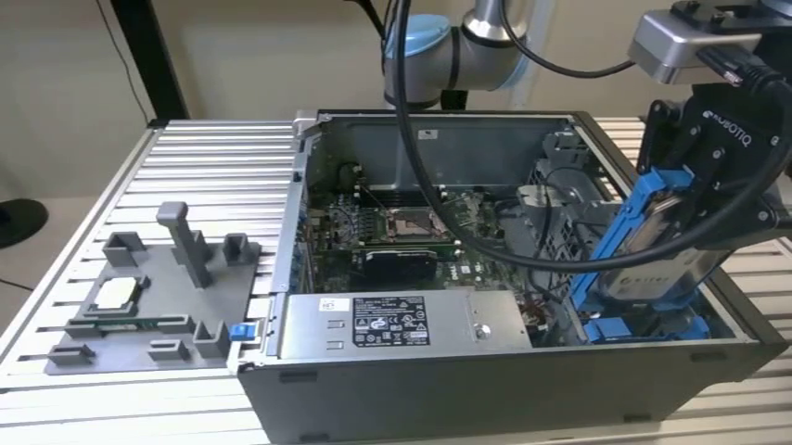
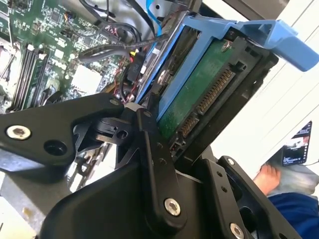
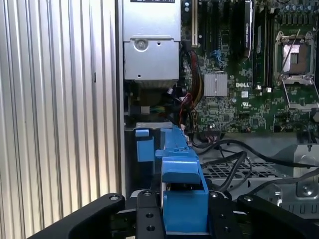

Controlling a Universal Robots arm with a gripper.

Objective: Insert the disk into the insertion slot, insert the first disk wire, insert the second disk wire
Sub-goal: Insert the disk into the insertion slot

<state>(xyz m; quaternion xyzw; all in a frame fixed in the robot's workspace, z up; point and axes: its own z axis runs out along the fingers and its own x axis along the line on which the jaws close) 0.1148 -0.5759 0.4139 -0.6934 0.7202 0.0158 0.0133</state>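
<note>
Here the tool (image 1: 696, 211) clamps the tilted disk (image 1: 652, 271).

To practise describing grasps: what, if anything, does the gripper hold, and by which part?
The gripper holds the disk, clamped across its blue-framed upper end, at the connector edge; the lower end hangs free.

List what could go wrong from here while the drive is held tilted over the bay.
The blue-framed silver-grey disk hangs tilted in the end effector; it could jam against the blue-railed grey metal insertion slot. Loose black cables lie near the slot and could snag or get pinched.
</note>
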